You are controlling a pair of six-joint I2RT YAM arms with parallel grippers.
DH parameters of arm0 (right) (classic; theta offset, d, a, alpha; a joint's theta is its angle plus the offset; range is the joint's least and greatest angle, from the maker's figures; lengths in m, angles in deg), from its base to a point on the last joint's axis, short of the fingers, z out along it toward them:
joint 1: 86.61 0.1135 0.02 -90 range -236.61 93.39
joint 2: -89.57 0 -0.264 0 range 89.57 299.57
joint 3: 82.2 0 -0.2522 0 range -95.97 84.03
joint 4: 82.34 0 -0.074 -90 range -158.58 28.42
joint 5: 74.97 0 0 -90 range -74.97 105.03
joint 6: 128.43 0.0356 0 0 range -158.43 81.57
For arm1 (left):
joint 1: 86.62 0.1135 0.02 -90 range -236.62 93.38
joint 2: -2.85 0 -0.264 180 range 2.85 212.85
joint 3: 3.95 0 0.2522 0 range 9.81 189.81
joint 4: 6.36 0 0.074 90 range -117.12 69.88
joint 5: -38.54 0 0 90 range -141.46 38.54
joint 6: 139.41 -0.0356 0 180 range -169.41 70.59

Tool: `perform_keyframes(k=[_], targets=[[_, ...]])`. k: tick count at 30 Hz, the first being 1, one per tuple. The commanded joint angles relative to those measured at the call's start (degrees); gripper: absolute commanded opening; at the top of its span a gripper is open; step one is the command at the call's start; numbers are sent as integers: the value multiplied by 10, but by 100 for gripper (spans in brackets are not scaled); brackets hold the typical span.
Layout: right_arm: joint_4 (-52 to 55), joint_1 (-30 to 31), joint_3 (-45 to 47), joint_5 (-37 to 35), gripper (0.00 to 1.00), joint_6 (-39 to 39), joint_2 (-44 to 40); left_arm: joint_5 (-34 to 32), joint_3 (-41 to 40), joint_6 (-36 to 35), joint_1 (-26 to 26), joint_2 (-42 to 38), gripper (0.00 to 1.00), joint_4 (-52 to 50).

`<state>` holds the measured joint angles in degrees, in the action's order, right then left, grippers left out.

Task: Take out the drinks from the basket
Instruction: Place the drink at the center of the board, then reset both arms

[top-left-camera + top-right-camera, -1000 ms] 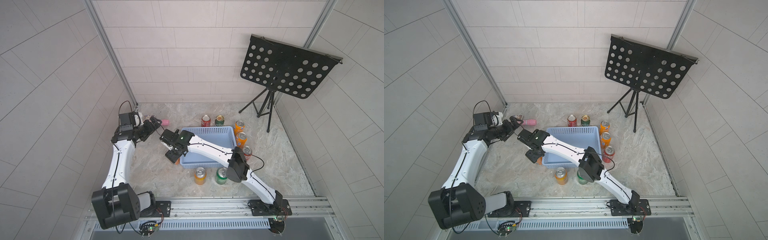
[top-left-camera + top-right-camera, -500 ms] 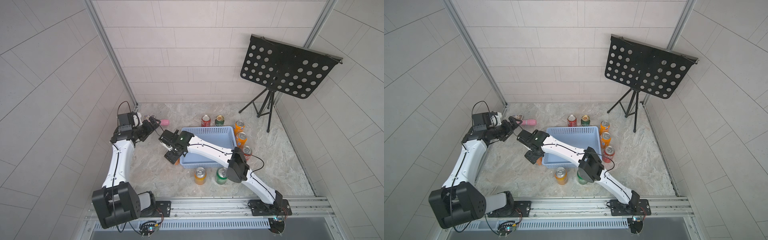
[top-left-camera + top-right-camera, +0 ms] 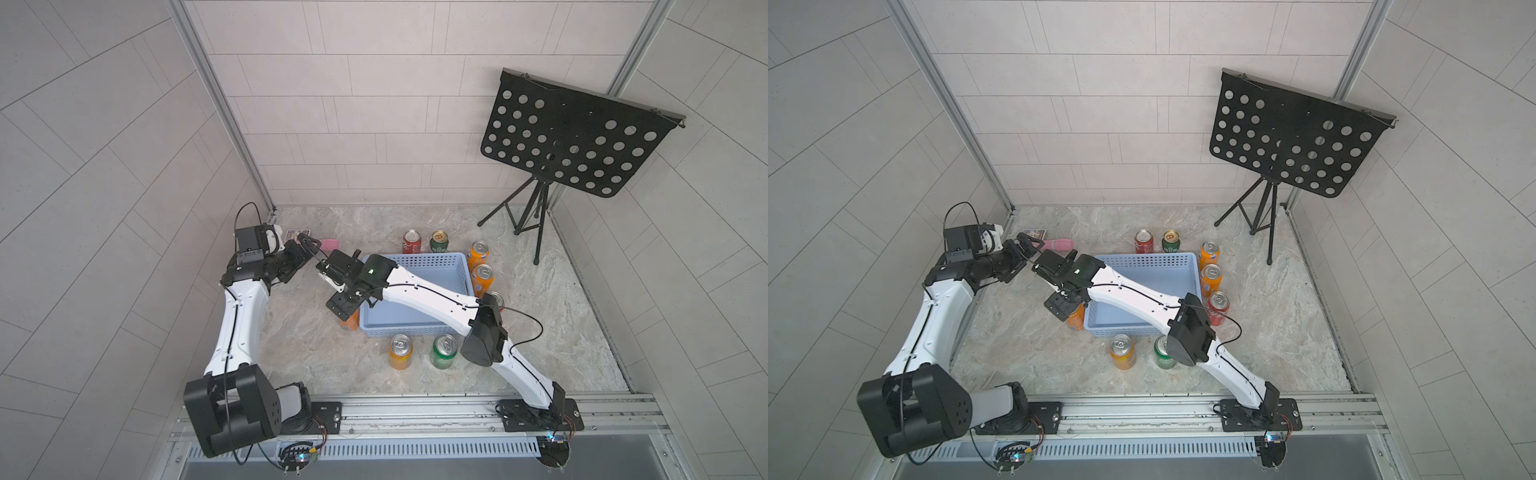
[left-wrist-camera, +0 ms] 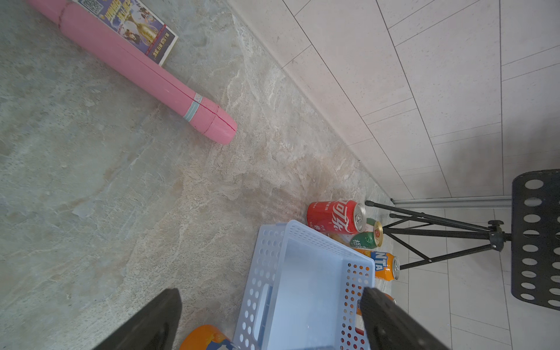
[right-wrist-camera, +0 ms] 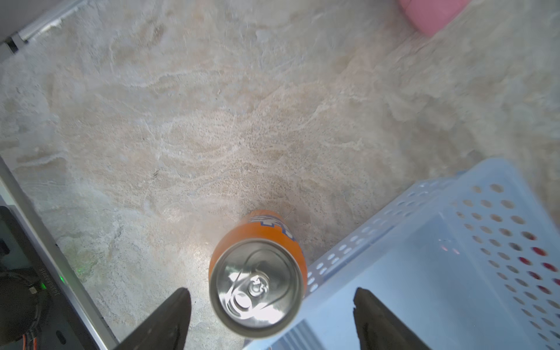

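- Right now, over the near-left corner of the shallow pale blue perforated plastic basket (image 3: 415,261): right gripper (image 5: 269,292), fingers spread wide, clear of everything on both sides.
- Directly beneath, upright on the marbled stone floor (image 3: 299,345), just outside the basket wall: small orange aluminium soda can with silver top (image 5: 257,288).
- Left gripper (image 4: 269,291): likewise spread, grasping nothing, near the long pink wand-shaped object (image 4: 145,72) and the small printed card (image 4: 133,24) beside it.
- Behind the basket: far red can (image 3: 411,242), far green can (image 3: 439,242).
- Along its right wall: far orange can (image 3: 478,253), middle orange can (image 3: 482,279), near red can (image 3: 1218,307).
- In front: near orange can (image 3: 400,353), near green can (image 3: 444,352); all upright on the floor.
- Back right corner: black perforated music stand on a tripod (image 3: 573,141).
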<state>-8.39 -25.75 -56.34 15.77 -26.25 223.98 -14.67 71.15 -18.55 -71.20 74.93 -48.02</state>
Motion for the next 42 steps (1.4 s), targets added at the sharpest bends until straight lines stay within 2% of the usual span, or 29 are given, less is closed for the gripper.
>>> perform_keyframes(k=[1,5,9,16,18,22,25,29,32,37,42], targets=[[1,3,13,-43,85,-16,-68,6,0,-17,5,-6,100,-5],[-5,2,57,-81,83,-27,-121,0,-7,-24,-7,-27,100,-1],[-40,-3,141,-119,83,-28,-188,-77,-11,-60,-49,-51,100,-25],[-159,-26,369,-205,85,-47,-361,-151,-96,-66,-93,-123,100,73],[-216,-33,448,-226,88,-55,-426,-200,-116,-67,-119,-148,100,96],[-292,-67,590,-263,100,-58,-564,-346,-123,-72,-171,-167,100,97],[-310,-119,661,-258,100,-62,-655,-439,-176,-70,-190,-193,100,161],[-312,-192,731,-296,100,-55,-740,-521,-257,-71,-191,-223,100,267],[-328,-229,785,-323,100,-54,-782,-571,-279,-86,-191,-207,100,306],[-357,-251,846,-362,100,-59,-810,-622,-292,-141,-191,-138,100,358],[-402,-288,904,-432,100,-75,-823,-643,-352,-158,-191,-110,100,472]])
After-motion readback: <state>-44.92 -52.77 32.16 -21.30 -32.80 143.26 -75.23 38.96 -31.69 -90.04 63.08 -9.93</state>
